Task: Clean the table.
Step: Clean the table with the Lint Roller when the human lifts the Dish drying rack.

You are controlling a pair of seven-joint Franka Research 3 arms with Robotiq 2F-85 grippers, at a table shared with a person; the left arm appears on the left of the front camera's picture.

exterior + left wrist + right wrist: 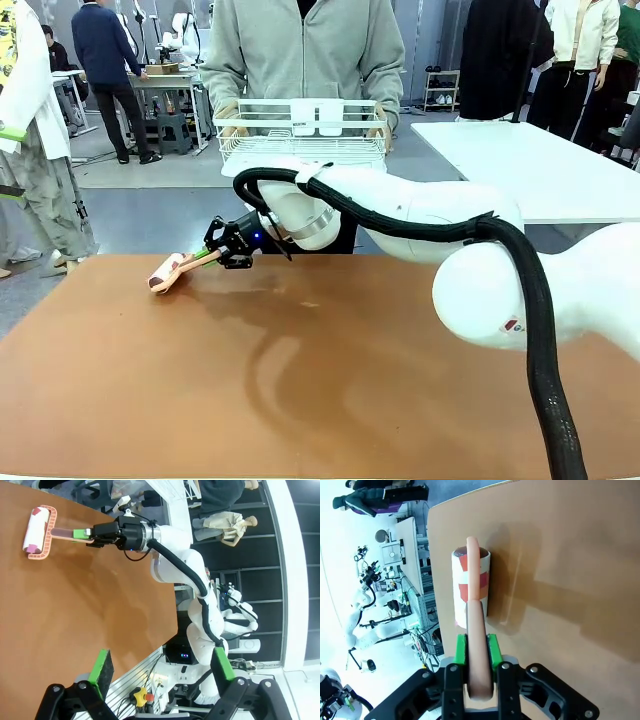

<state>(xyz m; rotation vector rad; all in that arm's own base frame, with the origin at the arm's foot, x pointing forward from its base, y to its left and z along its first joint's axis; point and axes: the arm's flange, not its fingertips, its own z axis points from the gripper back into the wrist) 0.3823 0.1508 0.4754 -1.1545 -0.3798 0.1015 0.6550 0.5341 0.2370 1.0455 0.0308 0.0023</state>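
A pink-handled lint roller (165,273) with a white-and-red sticky roll lies close to the far left edge of the wide reddish-brown table (300,380), so a stroke pushed farther left could run it off. The right gripper (205,257) is pinched tight on the roller's handle. The left gripper (161,662) hangs spread and empty.
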